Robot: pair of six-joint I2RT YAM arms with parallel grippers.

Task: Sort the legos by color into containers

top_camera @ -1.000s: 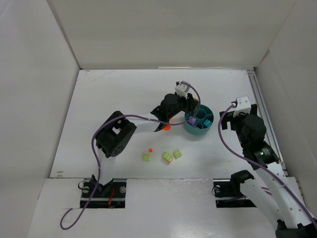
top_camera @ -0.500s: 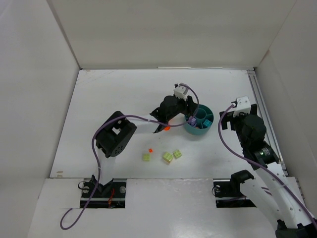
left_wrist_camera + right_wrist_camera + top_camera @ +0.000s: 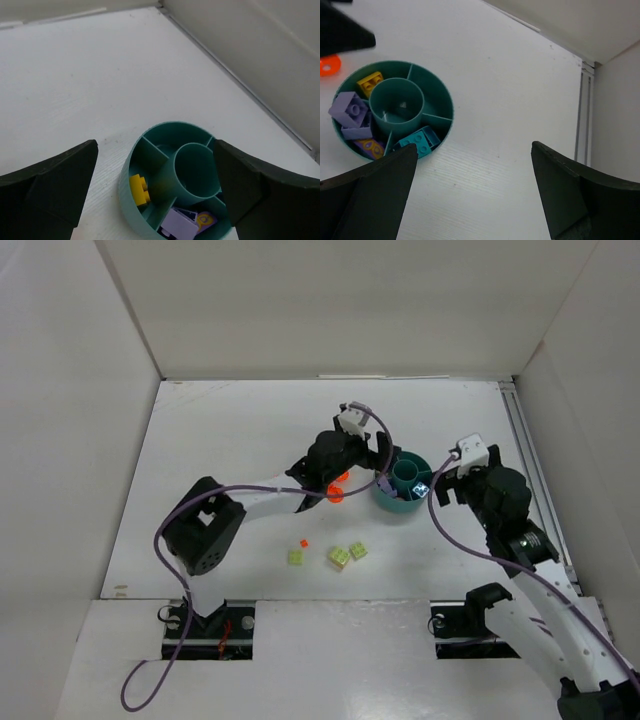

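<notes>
- A round teal plastic dish [image 3: 394, 507] with walls that split it into parts around a middle tube sat on the white tabletop [image 3: 230, 430], toward the far right.
- The left gripper [image 3: 155, 145] hung just above the dish on its left side. Its two black fingers [image 3: 55, 187] were spread wide apart, and nothing was between them.
- The right gripper [image 3: 474, 147] was near the right side of the dish. It was also wide open and held nothing.
- One part of the dish held a small yellow plastic brick [image 3: 370, 79].
- The next part held pale purple bricks [image 3: 349, 107] in a little pile, and a purple piece with yellow marks [image 3: 370, 147] lay close by them.
- Another part held a blue-teal brick [image 3: 420, 141].
- A flat round orange ring [image 3: 336, 495] lay on the tabletop just left of the dish, outside it.
- Nearer the arms lay three pale yellow-green bricks [image 3: 339, 558] close together, well apart from the dish.
- A tiny red-orange bit [image 3: 303, 542] lay just beside the leftmost of them.
</notes>
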